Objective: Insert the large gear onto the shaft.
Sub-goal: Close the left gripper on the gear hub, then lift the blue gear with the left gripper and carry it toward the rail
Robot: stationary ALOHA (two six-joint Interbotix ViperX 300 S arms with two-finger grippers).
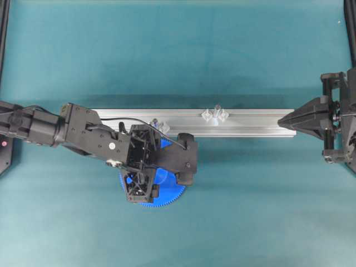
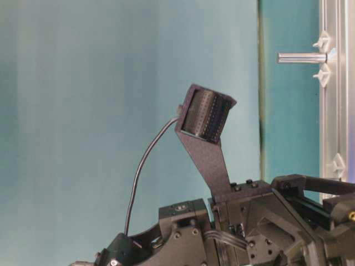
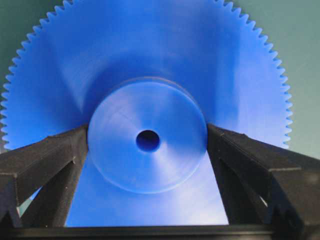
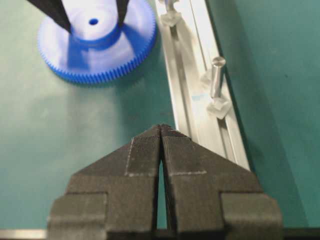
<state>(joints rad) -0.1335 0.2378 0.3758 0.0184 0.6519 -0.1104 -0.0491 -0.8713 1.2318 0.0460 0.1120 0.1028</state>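
Spread wide, the left gripper point(image 3: 147, 145) straddles the raised round hub of the large bright-blue toothed plastic gear point(image 1: 167, 192), which lies flat on the teal bench just beside the long aluminium rail point(image 1: 250, 123). Mid-rail stands the small silver metal upright shaft point(image 1: 216, 114). At the rail's right end, the right gripper point(image 4: 161, 131) is closed and empty.
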